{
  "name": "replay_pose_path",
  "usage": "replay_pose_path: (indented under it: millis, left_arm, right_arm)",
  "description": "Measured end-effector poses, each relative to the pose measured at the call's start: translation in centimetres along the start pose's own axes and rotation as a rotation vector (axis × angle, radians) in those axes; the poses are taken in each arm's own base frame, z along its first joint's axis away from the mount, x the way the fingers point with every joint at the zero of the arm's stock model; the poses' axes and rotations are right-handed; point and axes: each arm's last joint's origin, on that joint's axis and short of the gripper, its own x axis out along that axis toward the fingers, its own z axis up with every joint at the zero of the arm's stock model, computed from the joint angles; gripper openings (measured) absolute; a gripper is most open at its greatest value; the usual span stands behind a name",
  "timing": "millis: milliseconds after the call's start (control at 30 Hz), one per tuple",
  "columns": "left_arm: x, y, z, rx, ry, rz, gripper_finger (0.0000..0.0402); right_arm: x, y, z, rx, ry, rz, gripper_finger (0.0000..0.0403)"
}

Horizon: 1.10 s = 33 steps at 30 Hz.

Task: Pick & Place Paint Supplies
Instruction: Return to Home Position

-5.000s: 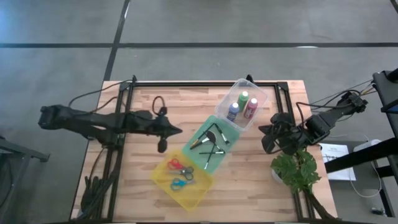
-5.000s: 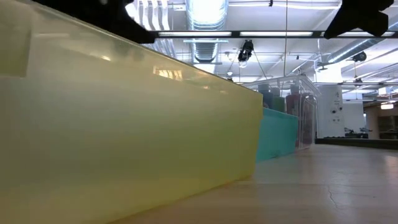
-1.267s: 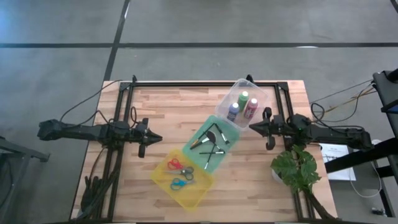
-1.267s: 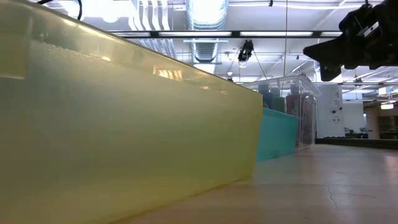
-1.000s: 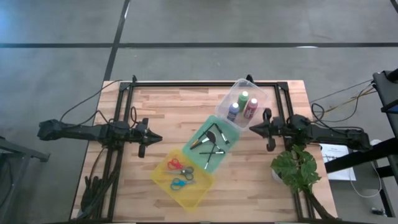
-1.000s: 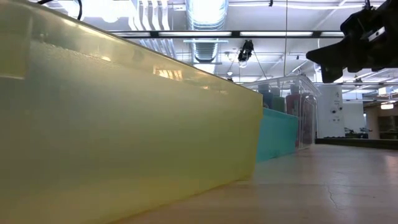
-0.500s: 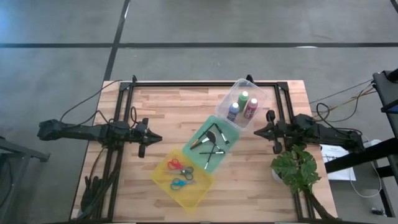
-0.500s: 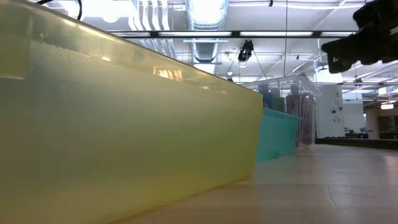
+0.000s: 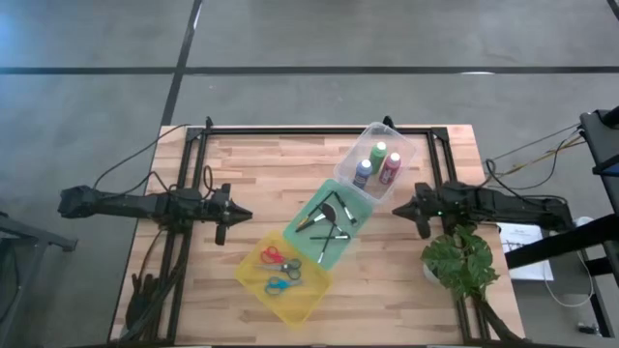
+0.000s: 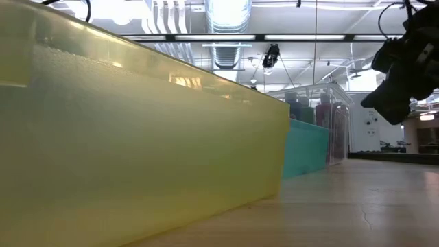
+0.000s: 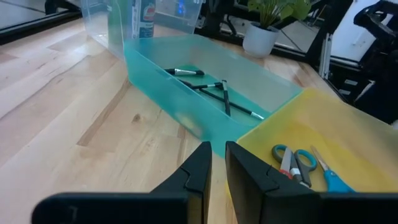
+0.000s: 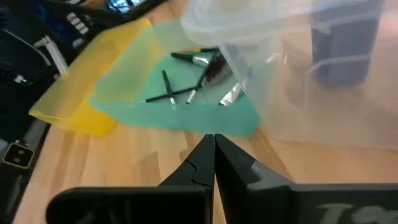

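Three paint bottles, green [image 9: 378, 152], pink-red [image 9: 391, 168] and blue [image 9: 363, 173], stand upright in the clear bin [image 9: 401, 145]. Several thin brushes [image 9: 327, 220] lie on the floor of the green bin [image 9: 298, 235]. Red-handled scissors [image 9: 280, 256] and blue-handled scissors [image 9: 282, 285] lie in the yellow bin [image 9: 308, 302]. My left gripper [image 9: 247, 215] hovers left of the bins, its fingers [image 11: 200, 163] a narrow gap apart and empty. My right gripper [image 9: 397, 210] hangs right of the green bin, shut and empty, pointing down toward the bins [image 12: 214, 137].
A leafy plant in a white pot [image 9: 461, 263] stands at the table's right near corner, just beside my right arm. A black frame [image 9: 319, 129] runs along the table's far edge and sides. Bare wood [image 9: 251, 164] lies left of the bins.
My right gripper has tipped its fingers downward and rolled at the wrist, coming down toward the table. It has stayed shut. The bins and their contents have not moved.
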Motion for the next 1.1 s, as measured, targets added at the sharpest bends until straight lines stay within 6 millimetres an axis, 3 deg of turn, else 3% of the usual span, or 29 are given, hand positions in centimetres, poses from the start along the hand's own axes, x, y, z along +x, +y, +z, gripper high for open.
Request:
replay_pose_path:
  millis: [733,1100]
  left_arm:
    - [0.0,0.0,0.0,0.0,0.004,0.001,0.0057]
    - [0.0,0.0,0.0,0.001,0.004,0.001,0.0057]
  right_arm:
    - [0.6,-0.2,-0.3,0.009,0.068,-0.041,0.0008]
    - [-0.8,0.3,0.4,-0.007,-0.09,0.049,0.0008]
